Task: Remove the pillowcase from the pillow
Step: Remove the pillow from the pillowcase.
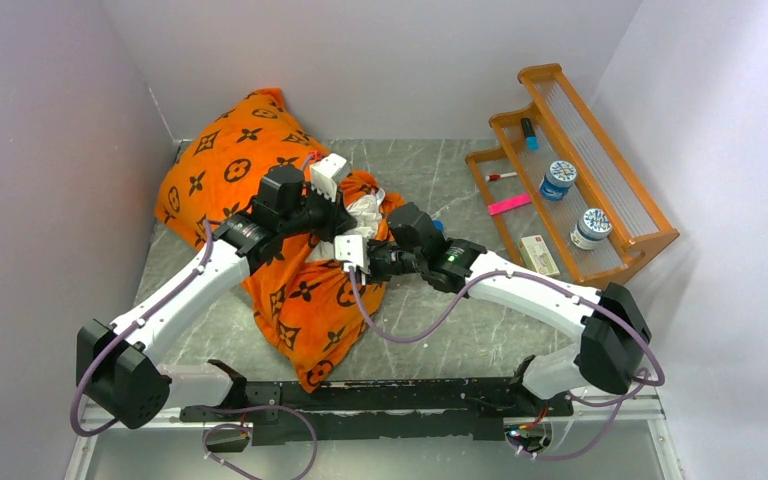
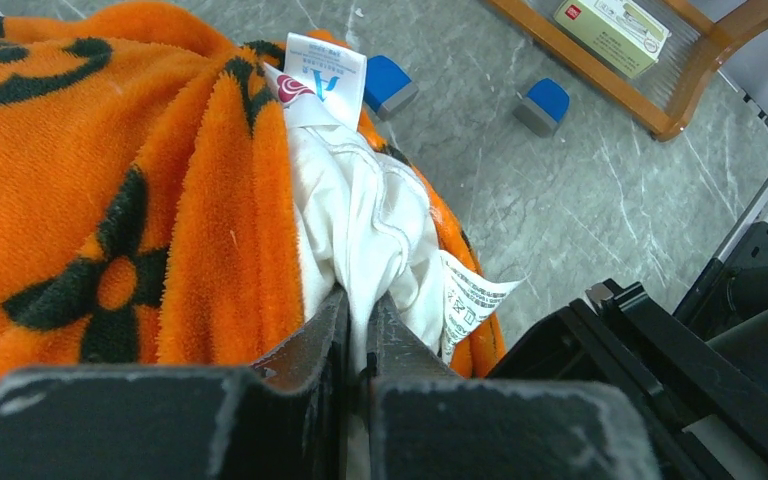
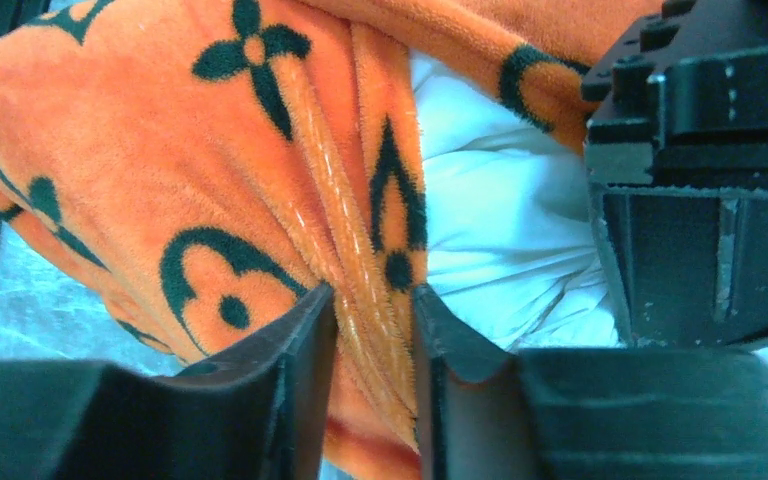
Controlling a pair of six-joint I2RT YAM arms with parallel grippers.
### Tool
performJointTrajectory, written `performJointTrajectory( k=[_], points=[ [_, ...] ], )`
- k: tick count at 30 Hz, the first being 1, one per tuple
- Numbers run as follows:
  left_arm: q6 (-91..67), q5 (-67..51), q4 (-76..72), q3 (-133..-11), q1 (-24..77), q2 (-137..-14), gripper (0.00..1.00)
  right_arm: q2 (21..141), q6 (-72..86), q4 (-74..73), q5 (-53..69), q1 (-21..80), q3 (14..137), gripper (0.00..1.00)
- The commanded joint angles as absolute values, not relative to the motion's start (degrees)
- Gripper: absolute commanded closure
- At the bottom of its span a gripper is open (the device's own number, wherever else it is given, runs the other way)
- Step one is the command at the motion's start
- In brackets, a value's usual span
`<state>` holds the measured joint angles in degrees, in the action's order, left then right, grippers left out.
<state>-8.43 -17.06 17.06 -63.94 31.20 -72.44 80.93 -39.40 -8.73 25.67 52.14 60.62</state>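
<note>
1. Two layers meet at the mouth of the pillowcase. Its orange, dark-patterned plush fills the upper left and centre of the overhead view and trails toward the lower centre, covering almost all of the pillow.
2. Pillow: only a bunched white corner shows, poking from the opening at the centre of the overhead view, with printed care labels beside it.
3. Left gripper: jaws pressed together on that white corner, at the lower centre of its wrist view. It holds the pillow, not the cover.
4. Right gripper: jaws narrow, one on each side of a raised fold of the orange hem, just beside the white fabric. The plush fills the gap, but how firm the pinch is cannot be told.
5. Step in hand (judgement): anchoring the pillow while securing the cover's edge. Stripping has scarcely begun.
6. Next move (judgement): this calls for a sure pinch on the hem alone. The hem is then drawn back over the pillow's bulk while the white corner is held against it. White fabric caught in the right pinch would drag both layers together.
7. Surroundings: grey marbled table; wooden rack at the right of the overhead view, well apart from the cloth; blue-topped blocks on the table near the opening.
</note>
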Motion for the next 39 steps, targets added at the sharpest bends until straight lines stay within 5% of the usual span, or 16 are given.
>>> performJointTrajectory(
  k=[1, 7, 27, 32, 39],
  points=[
    [-8.12, -12.49, 11.82, -65.74, 30.23, -69.94, 0.95, 78.31, -38.36, -13.37, 26.35, 52.92, 59.81, 0.74],
    [-12.66, -14.39, 10.2, -68.42, 29.46, -72.12, 0.95, 75.29, -36.13, -15.88, 25.47, 53.5, 56.08, 1.0],
    [-17.77, -10.56, 21.76, -104.26, 24.59, -88.72, 0.95, 67.3, -33.6, -14.46, 17.88, 55.89, 44.27, 1.0],
    [-18.4, -6.39, 20.27, -100.36, 24.08, -87.96, 0.95, 67.72, -32.24, -5.93, 16.08, 56.2, 39.05, 1.0],
    [-17.17, -21.57, 8.61, -81.74, 25.85, -81.12, 0.95, 70.5, -30.67, 7.85, 15.59, 56.09, 36.73, 1.0]
  ],
)
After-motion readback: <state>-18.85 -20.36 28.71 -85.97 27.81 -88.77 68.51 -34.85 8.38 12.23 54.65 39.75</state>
